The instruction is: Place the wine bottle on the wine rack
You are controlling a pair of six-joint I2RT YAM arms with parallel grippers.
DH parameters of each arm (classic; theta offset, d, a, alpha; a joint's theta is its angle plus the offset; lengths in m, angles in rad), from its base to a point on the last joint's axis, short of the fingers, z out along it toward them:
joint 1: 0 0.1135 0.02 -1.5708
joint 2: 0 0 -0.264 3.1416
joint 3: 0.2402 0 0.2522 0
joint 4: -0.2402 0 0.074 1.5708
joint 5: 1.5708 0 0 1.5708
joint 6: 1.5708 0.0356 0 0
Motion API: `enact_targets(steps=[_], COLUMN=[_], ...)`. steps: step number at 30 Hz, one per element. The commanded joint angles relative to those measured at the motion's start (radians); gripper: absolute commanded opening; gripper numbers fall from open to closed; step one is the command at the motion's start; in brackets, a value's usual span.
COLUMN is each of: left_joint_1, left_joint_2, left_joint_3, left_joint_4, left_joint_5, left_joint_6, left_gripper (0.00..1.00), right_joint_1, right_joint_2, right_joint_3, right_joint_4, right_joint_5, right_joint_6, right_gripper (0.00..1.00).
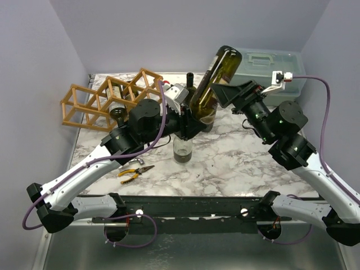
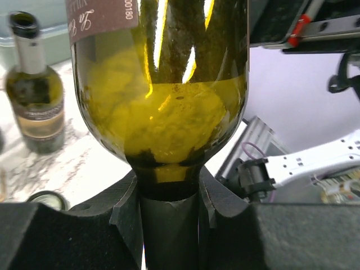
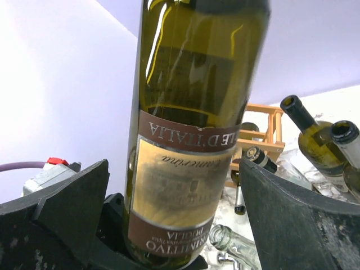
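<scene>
While the top view rolls, the wine bottle (image 1: 216, 79) hangs in the air over mid-table, neck down and base tipped up to the far right. The left gripper (image 1: 194, 120) is clamped on that neck. The wine rack (image 1: 107, 98) sits well apart at the far left, on that same gripper's side, so it looks the better placed to carry the bottle over. The long axis will want levelling to meet a cell. The right gripper (image 1: 221, 89) flanks the body, spread wide. Over to the left wrist: fingers (image 2: 121, 202) pinch the neck just under the shoulder. Right wrist now: both fingers (image 3: 67, 208) stand off the label with gaps on either side, fully released, and the rack shows behind.
</scene>
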Motion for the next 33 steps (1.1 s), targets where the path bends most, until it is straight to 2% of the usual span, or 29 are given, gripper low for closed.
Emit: enact_targets(steps=[1,4,11,17,20,25,29,33], left_joint_1=[0.005,0.005,0.005,0.005,0.005,0.006,0.005,0.007], left_joint_2=[-0.080,-0.116,-0.195,-0.248,-0.259,-0.294,-0.284,-0.223], left_joint_3=[0.046,0.056,0.116,0.147,0.153,0.141,0.143,0.181], left_joint_4=[0.054,0.002,-0.225,-0.398,-0.525,-0.703,-0.879,-1.093], left_joint_5=[-0.166,-0.294,-0.711,-0.944,-1.027,-1.131,-1.191,-1.248], left_joint_6=[0.065,0.101,0.224,0.225,0.166,0.022,-0.126,-0.357], left_gripper=[0.00,0.00,0.00,0.00,0.00,0.00,0.00,0.00], right_joint_1=[0.006,0.006,0.006,0.005,0.006,0.006,0.005,0.006], right_joint_2=[0.004,-0.012,-0.075,-0.055,0.017,0.206,0.251,0.263], right_joint_3=[0.067,0.075,0.044,0.022,0.045,0.159,0.165,0.164], right_joint_4=[-0.059,-0.089,-0.114,-0.104,-0.103,-0.195,-0.175,-0.169], right_joint_5=[0.028,0.074,0.164,0.108,-0.022,-0.205,-0.240,-0.272], right_joint_6=[-0.048,-0.074,-0.128,-0.172,-0.239,-0.321,-0.353,-0.370], right_gripper=[1.00,1.00,1.00,1.00,1.00,1.00,1.00,1.00])
